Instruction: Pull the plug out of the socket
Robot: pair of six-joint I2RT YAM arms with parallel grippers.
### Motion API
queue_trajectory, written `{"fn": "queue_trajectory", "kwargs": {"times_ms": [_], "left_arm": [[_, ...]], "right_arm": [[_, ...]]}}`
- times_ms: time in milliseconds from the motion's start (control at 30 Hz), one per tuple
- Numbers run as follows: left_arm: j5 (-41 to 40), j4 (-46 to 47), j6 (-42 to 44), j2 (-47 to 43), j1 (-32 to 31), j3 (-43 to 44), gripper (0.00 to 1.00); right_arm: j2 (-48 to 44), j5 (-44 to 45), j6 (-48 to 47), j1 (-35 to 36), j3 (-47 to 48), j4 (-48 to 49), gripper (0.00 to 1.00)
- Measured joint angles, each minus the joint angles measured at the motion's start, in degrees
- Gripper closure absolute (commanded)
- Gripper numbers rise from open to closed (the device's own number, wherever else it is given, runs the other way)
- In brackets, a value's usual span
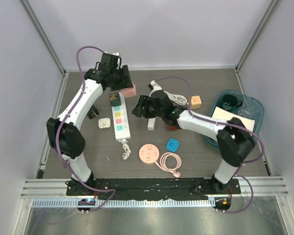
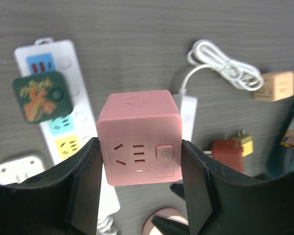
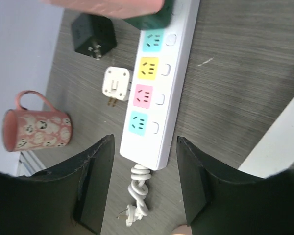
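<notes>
Pink cube plug (image 2: 139,142) sits clamped between the two fingers of the left gripper (image 2: 139,169), held above the dark table (image 1: 201,161) by the far end of the white power strip (image 1: 119,115), out of its outlets. A dark green square adapter (image 2: 42,97) is seated at that far end of the strip, with coloured outlets running toward the near end. Left of the strip lie a black adapter (image 3: 94,36) and a small white adapter (image 3: 116,83). Right of the strip, the right gripper (image 3: 144,186) hangs with its fingers spread wide and nothing between them. Farther right stand an orange cube (image 1: 195,102) and a teal tray (image 1: 220,98)
</notes>
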Motion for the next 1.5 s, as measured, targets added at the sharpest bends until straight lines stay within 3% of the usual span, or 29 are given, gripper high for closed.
{"fn": "queue_trajectory", "kwargs": {"times_ms": [167,567,733,1100,1200,1233,1500], "left_arm": [[5.11,6.62,-1.90,2.12,0.00,0.83,0.97],[14.38,23.19,-7.72,17.07,-0.04,0.94,0.86],[17.18,26.05,-9.81,23.30,-0.04,4.00,0.63],[16.68,24.15,-9.64,26.95,-0.04,7.06,0.44],[16.65,23.65,-8.94,27.04,-0.04,7.32,0.30],[16.63,23.34,-8.76,27.04,-0.04,7.32,0.20],[14.08,17.68,-5.64,26.23,-0.04,9.09,0.07]], "right_arm": [[-8.83,-0.17,-0.50,-0.94,-5.46,0.92,0.38],[-21.16,2.89,-4.96,-1.42,-10.60,-1.36,0.37],[-22.99,4.66,-5.95,-1.51,-11.32,-1.38,0.36],[-22.99,6.38,-6.01,-1.73,-11.63,-1.75,0.36],[-22.99,6.71,-6.01,-1.77,-11.63,-1.77,0.36],[-22.99,6.82,-6.01,-1.77,-11.63,-1.79,0.34],[-22.99,8.33,-5.62,-1.79,-11.63,-2.97,0.27]]}}
